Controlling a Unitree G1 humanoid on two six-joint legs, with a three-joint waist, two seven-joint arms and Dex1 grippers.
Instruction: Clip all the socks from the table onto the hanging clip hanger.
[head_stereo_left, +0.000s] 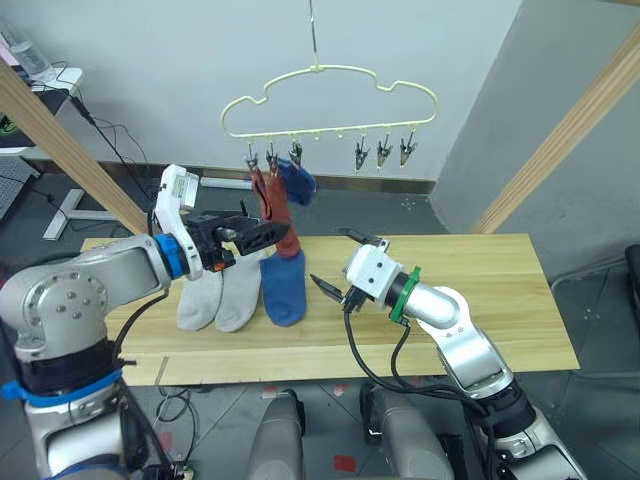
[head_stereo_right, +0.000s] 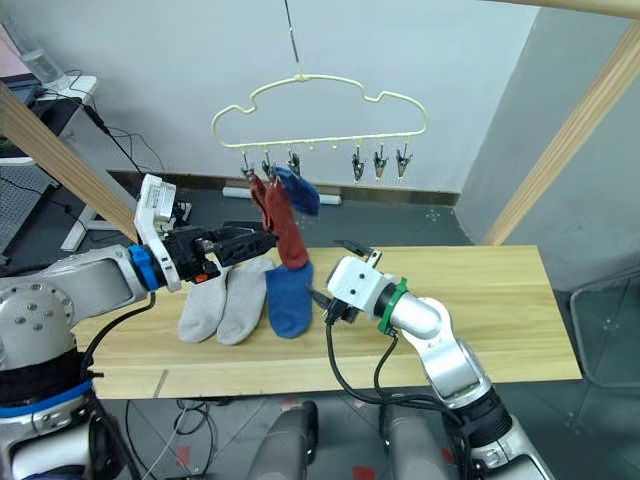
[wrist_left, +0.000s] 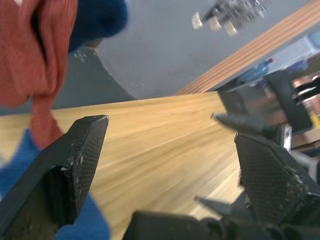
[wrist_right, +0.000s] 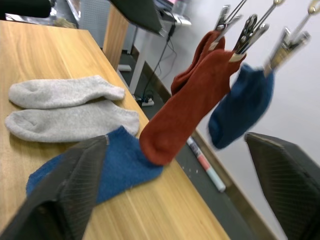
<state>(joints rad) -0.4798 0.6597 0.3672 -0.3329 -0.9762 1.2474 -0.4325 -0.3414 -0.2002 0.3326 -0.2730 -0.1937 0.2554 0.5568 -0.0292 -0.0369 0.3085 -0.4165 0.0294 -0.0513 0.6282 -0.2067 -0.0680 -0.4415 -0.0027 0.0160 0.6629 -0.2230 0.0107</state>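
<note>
Clip hanger (head_stereo_left: 330, 98): hanging above the desk's far edge, three clips filled at its left end, three clips bare at its right.
Hung socks: two rust red socks (head_stereo_left: 277, 210) and one blue sock (head_stereo_left: 298, 180), dangling below the hanger.
Desk (head_stereo_left: 480, 290): directly under the hanger lie two grey socks (head_stereo_left: 220, 292) side by side, with a second blue sock (head_stereo_left: 284, 287) touching them.
Left hand (head_stereo_left: 262, 237): fingers spread wide, holding nothing, right at the hanging red socks.
Right hand (head_stereo_left: 338, 265): wide open, empty, over the desk beneath the bare clips.
</note>
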